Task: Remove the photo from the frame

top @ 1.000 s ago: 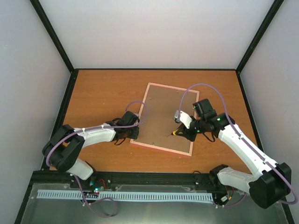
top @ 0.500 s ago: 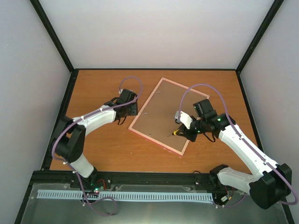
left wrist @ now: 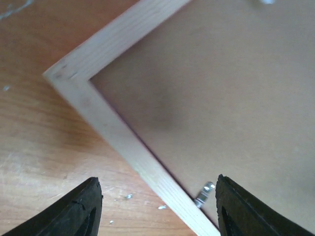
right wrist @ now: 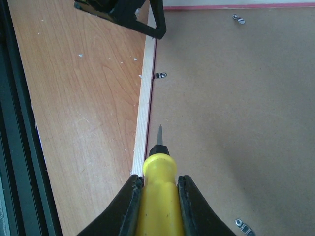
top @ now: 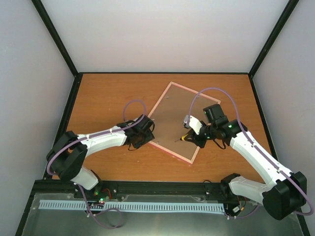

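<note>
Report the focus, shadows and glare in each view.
Left wrist: soft focus throughout, a dim shadow patch on the backing board, frame edge fuzzy. Right wrist: crisp, the screwdriver tip and clips sharp, no glare. Top external: even light, only faint shadows on the table.

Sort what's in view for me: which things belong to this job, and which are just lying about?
Job:
- frame, face down
- backing board, facing up
- clips along the board's edge
- screwdriver, held in the right end effector
- left end effector, open astride the frame's edge
- photo: not visible

Lying about:
- white flecks on the table
</note>
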### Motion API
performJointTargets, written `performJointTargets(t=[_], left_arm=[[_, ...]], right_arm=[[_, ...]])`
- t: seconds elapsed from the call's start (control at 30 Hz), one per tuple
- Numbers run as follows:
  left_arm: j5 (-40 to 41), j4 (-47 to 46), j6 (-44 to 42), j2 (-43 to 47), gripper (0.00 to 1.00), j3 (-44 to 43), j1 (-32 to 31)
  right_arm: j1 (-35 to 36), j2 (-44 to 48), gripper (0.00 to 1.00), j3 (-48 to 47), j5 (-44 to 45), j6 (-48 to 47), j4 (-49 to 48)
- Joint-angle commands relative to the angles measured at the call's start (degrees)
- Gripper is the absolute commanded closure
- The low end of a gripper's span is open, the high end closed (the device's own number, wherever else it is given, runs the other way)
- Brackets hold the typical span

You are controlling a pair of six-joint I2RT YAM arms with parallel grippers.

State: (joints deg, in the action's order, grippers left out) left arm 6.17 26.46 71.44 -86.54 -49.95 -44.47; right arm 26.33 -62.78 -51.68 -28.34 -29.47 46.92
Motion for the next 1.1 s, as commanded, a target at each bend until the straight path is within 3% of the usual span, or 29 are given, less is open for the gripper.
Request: performJointTargets(t=[0.0,0.27,0.5,0.8,0.93,1.07], left_arm=[[-0.4,-0.2,11.8,-2.3,0.37,1.1,-0.3],[1.8,-2.3,10.1,-9.4,0.40,-2.3,0.4],[0.4,-2.3,5.4,-13.1,0.69,-4.7,2.0],[-9.6,-3.3,-15.8,-16.6,0.87,-3.4,10.4],[-14.3,-4.2,-26.9,-17.0,0.90,-2.6,10.6],[-13.2,-5.3,-31.9,-17.5,0.94,-2.0,10.6]], right_arm=[[0.0,-0.1,0.97,-1.4,-1.4,0.5,-1.0],[0.0,0.9,0.97,-0.2,-1.3,0.8,-1.1],[0.0,1.4,0.97,0.3,-0.7,0.4,-1.0],[0.0,1.9,0.97,0.0,0.0,-0.3,-0.4],[0.0,1.8,0.97,0.1,-0.6,-0.4,-0.5],[0.1,-1.0,0.97,-0.6,-4.3,-0.6,-0.8]])
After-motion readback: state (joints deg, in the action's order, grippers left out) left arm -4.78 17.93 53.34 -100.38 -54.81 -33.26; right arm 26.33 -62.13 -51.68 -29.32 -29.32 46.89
